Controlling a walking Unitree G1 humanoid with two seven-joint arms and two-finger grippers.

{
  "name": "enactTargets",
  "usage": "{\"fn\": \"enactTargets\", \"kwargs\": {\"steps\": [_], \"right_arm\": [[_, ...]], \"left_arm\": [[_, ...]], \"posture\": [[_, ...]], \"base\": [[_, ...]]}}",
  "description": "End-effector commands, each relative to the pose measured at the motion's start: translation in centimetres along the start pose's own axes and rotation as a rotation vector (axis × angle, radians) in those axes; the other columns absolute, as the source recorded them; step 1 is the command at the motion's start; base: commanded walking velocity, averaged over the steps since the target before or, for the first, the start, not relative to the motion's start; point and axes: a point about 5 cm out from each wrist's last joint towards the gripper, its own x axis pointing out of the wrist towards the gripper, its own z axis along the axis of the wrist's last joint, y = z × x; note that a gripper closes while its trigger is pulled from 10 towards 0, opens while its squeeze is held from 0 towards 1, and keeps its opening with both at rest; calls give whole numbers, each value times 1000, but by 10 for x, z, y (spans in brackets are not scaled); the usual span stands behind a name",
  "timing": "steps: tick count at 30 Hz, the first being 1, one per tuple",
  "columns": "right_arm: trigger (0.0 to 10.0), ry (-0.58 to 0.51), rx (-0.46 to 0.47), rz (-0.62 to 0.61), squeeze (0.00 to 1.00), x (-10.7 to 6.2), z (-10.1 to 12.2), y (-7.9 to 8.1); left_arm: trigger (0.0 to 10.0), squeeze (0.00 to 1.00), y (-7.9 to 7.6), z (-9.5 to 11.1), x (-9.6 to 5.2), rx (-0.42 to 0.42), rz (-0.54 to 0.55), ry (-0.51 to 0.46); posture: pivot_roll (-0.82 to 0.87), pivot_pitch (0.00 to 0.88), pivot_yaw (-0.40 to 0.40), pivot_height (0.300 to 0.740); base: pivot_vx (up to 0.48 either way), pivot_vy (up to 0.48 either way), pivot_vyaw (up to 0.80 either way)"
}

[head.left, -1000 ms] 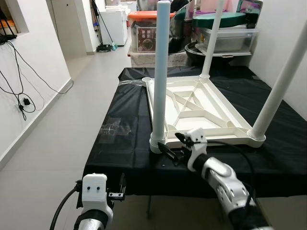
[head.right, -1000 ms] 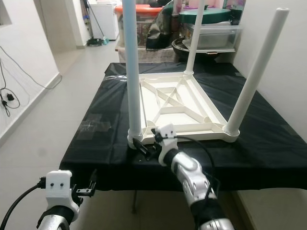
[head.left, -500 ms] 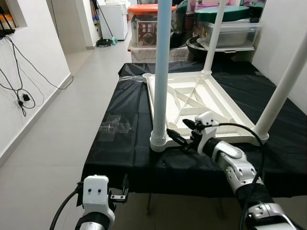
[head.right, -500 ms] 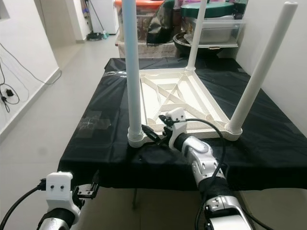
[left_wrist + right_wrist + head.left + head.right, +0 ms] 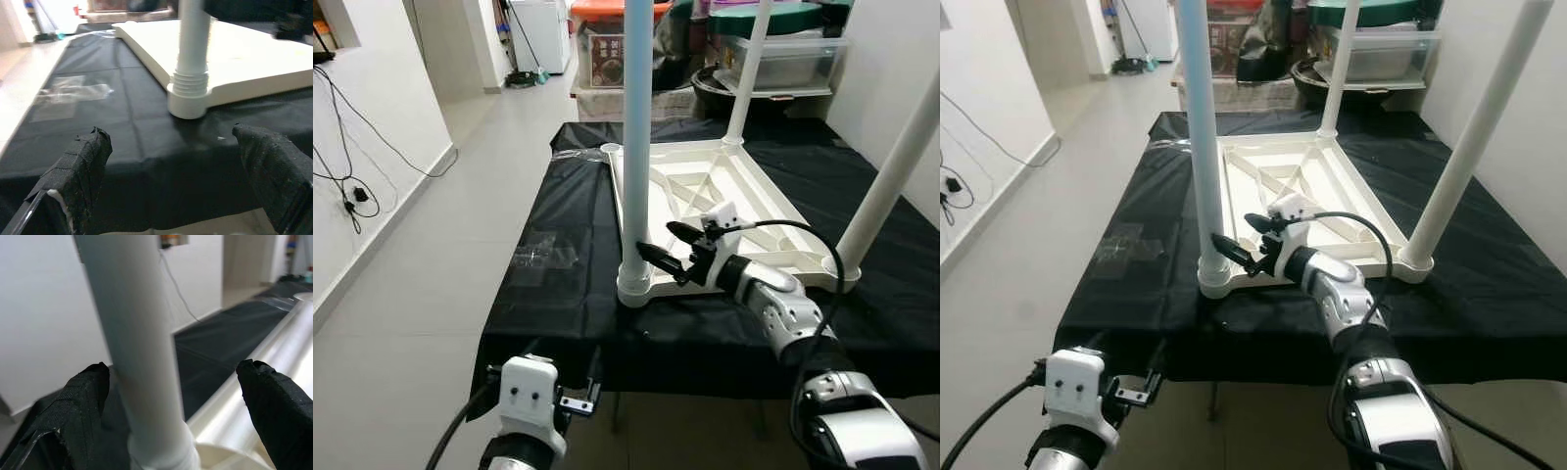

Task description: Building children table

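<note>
The right gripper [image 5: 671, 250] has advanced, fingers apart, beside the stiff, light-looking table leg [image 5: 634, 147] at centre frame; grasp low.

Both eye views are looking forward and down from the robot's head across the black-covered tabletop [image 5: 558, 211], sharing the upturned white children's table [image 5: 724, 196]. The left wrist view is peering low along the left gripper [image 5: 181, 171] at the near leg base [image 5: 188, 95]. The right wrist view is sitting very close to the near leg [image 5: 139, 347], between the right gripper's fingers [image 5: 80, 406].
</note>
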Motion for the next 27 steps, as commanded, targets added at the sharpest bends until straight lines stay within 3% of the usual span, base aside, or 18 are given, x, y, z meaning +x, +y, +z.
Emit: {"fn": "enactTargets", "kwargs": {"steps": [1,13,15,27], "right_arm": [[10000,1,-8,51,0,6,1,5],[10000,-2,-29,106,0,12,1,10],[10000,-12,-25,127,0,23,3,17],[10000,-18,-33,111,0,34,7,19]], "left_arm": [[10000,0,0,2,-2,13,1,-8],[10000,0,-1,1,-4,15,-3,-7],[10000,0,-2,0,-4,12,-9,-5],[10000,0,-4,2,-4,10,-8,-10]], "posture": [[99,55,-25,740],[98,52,-24,740],[98,52,-24,740],[102,73,-32,740]], "base": [[0,0,0],[0,0,0],[0,0,0],[0,0,0]]}}
